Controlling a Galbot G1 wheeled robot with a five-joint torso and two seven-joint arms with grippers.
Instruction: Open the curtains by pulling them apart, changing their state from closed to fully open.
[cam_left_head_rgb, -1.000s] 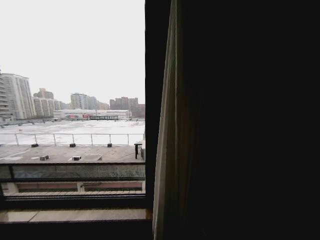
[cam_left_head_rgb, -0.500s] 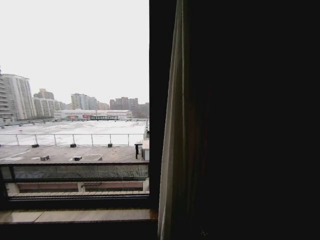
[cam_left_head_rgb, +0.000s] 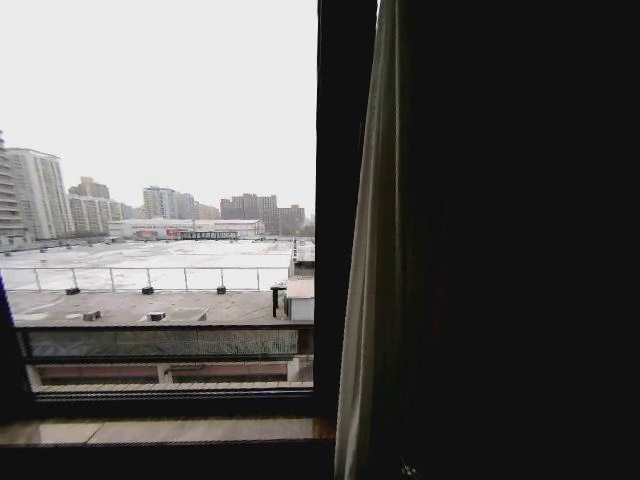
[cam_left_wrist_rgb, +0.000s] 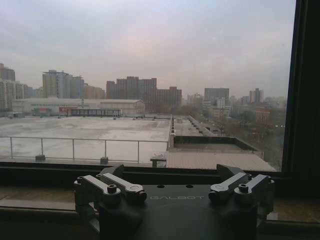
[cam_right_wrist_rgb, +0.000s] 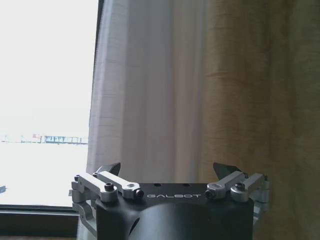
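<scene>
My right gripper (cam_right_wrist_rgb: 169, 176) faces the sheer white curtain (cam_right_wrist_rgb: 145, 90), its jaws spread wide with nothing between them; the gathered panel hangs straight ahead, pleats running vertically, bunched against the golden-tan drape (cam_right_wrist_rgb: 255, 100); seen from my head, the curtain (cam_left_head_rgb: 368, 300) sits just right of the black window frame bar (cam_left_head_rgb: 338, 200). My left gripper (cam_left_wrist_rgb: 174, 186), also spread and empty, faces bare window glass (cam_left_wrist_rgb: 150, 75) left of that bar; so the right arm looks the nearer one, and this panel seems already drawn aside.
</scene>
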